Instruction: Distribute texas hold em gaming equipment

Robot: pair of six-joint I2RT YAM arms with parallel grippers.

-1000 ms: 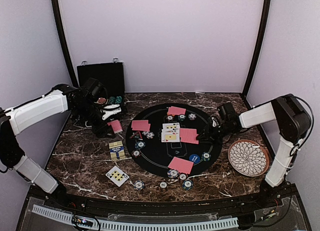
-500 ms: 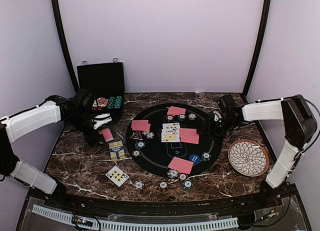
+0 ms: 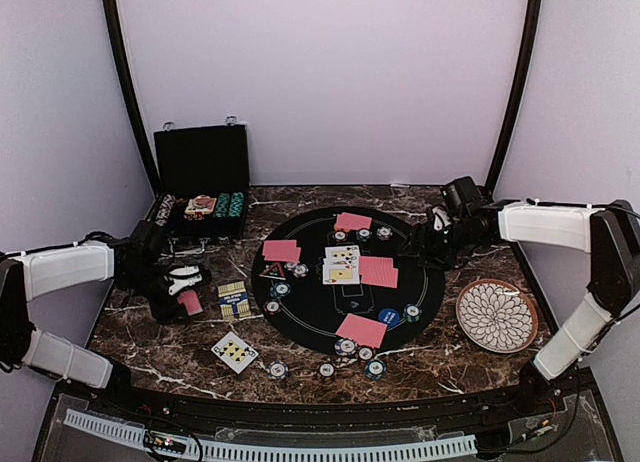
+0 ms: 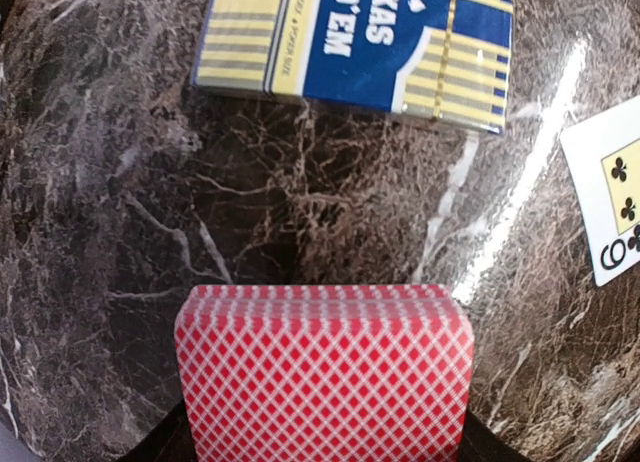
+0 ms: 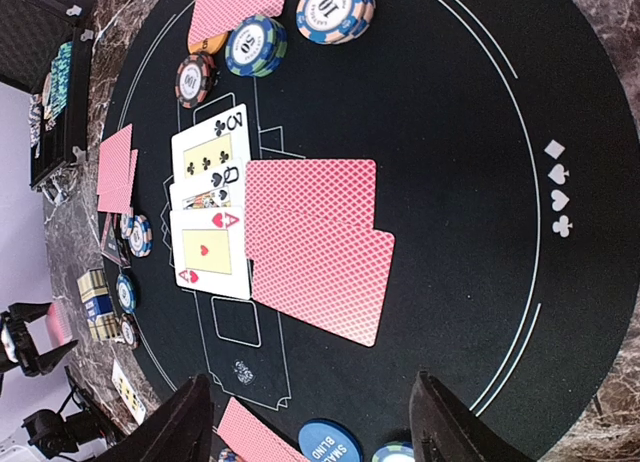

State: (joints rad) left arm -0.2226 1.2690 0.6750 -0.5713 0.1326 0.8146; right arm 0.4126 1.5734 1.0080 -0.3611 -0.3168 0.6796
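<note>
Two grippers | your left gripper [image 3: 185,290] clenches the red diamond-backed card deck [image 4: 325,372], nine o'clock off the round black felt mat [image 3: 315,312], likely for dealing | right gripper [image 5: 312,382] spread empty over mat's two o'clock edge

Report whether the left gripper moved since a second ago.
Yes. The left gripper, gripping cards, came from the black case toward the near-left, beside the blue box.

Probably a lab booth: bare lilac walls [image 3: 320,82].
</note>
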